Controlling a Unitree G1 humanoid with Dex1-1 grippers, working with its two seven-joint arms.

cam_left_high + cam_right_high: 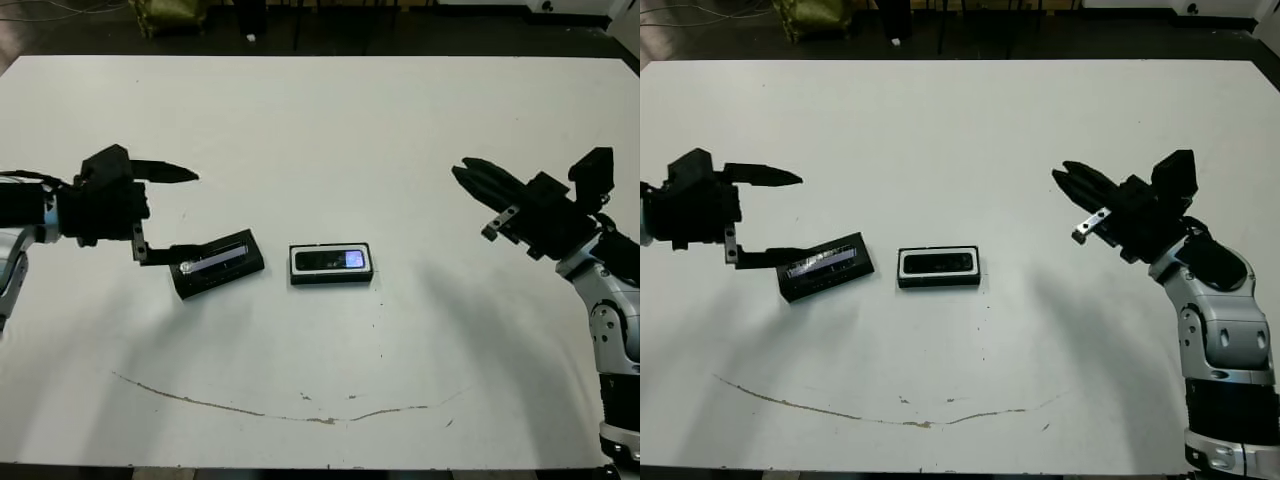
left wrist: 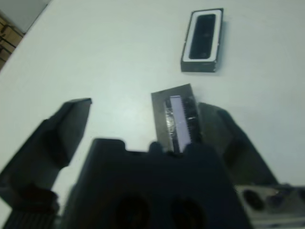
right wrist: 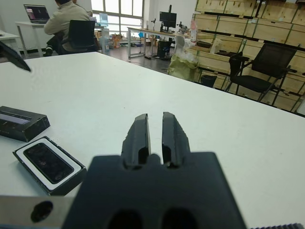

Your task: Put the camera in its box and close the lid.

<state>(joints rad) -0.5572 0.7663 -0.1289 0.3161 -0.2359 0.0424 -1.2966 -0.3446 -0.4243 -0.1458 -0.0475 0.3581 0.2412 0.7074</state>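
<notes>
Camera lies crosswise; lid apparently angled.

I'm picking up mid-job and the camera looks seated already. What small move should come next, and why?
Probably lower the open left gripper around the lid. The camera already lies inside the box, so only the lid is left. The left fingers are open, one of them at the lid's near end, while the right gripper hangs shut and well off to the side.
</notes>
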